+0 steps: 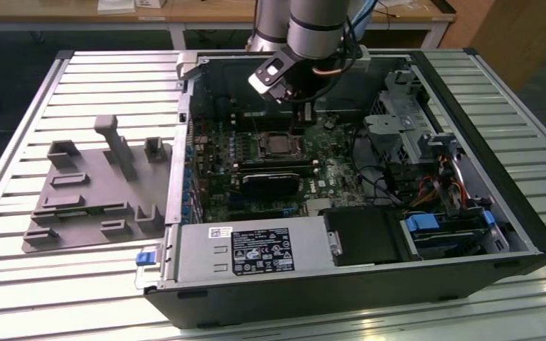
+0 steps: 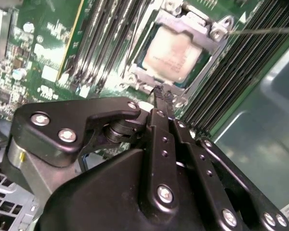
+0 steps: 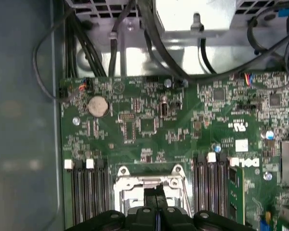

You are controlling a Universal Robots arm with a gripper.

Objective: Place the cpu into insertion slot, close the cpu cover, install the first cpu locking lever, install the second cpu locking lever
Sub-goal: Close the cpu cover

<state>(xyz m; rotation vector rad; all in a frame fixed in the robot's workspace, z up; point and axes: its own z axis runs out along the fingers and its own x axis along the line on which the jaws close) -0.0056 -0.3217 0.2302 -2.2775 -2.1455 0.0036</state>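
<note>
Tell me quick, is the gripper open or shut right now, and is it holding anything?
Gripper: shut, fingers pressed together, nothing visible between them; its tips sit by the edge of the cpu cover, which lies closed over the cpu.

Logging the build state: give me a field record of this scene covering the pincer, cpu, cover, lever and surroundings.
pincer: shut, tips at the cover's edge; contact unclear
cpu: lying flat, metal top showing through the cover's cut-out
cover: down, framing the cpu
lever: thin rod reaching out from a cover corner; latched or not, cannot tell
case: open, lying on its side on the table
fixture: grey, on the table, at the exterior view's left of the case
</note>
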